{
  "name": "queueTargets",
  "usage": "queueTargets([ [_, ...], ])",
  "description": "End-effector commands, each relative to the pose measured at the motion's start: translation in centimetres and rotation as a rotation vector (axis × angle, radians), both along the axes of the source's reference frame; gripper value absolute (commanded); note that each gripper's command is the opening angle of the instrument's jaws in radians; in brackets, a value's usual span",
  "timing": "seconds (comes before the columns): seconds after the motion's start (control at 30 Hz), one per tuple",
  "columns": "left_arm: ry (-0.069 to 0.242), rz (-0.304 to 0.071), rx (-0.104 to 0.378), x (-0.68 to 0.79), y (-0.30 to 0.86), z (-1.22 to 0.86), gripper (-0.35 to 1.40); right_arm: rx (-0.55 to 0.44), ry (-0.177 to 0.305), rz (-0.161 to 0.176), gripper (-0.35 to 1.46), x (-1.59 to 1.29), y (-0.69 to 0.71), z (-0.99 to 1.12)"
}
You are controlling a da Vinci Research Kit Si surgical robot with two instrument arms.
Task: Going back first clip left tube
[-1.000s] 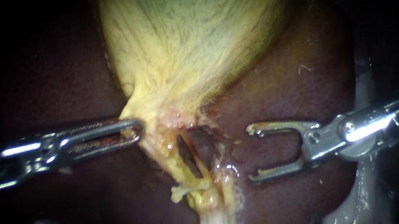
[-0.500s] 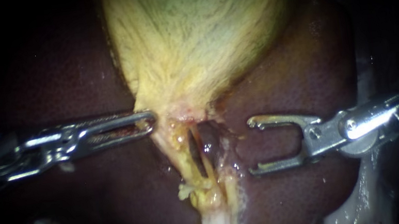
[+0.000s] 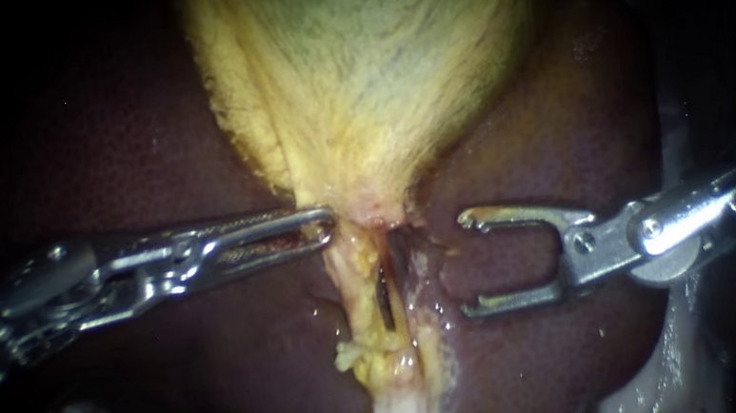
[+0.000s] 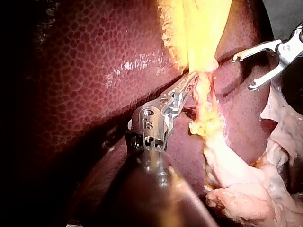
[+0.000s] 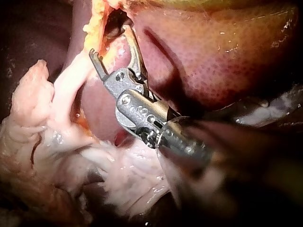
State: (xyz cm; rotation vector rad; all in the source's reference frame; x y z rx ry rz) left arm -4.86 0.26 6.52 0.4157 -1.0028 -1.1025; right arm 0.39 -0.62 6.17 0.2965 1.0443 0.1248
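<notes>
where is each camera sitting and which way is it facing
Endoscope: close to the tissue, facing the gallbladder and liver; the left instrument enters from the left, the right instrument from the right.
Left wrist: on the left arm, looking along its shaft to jaws shut on the gallbladder.
Right wrist: on the right arm, looking along its open jaws to the liver.
Shared: endoscope and left wrist show both instruments.

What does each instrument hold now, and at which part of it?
The left instrument grips the gallbladder at its narrow lower end. The right instrument is open and holds nothing.
</notes>
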Motion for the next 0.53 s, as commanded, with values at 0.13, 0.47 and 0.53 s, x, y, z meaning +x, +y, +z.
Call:
queueTargets([
  [0.13, 0.000, 0.001, -0.001, 0.00, 0.01, 0.01, -0.35, -0.005, 0.001, -0.003, 0.60, 0.00, 0.00, 0.00],
  [0.47, -0.001, 0.002, -0.001, 0.00, 0.02, 0.03, -0.35, -0.015, 0.003, -0.009, 0.60, -0.01, 0.00, 0.00],
  [0.53, -0.001, 0.002, -0.001, 0.00, 0.02, 0.03, -0.35, -0.015, 0.003, -0.009, 0.60, -0.02, 0.00, 0.00],
])
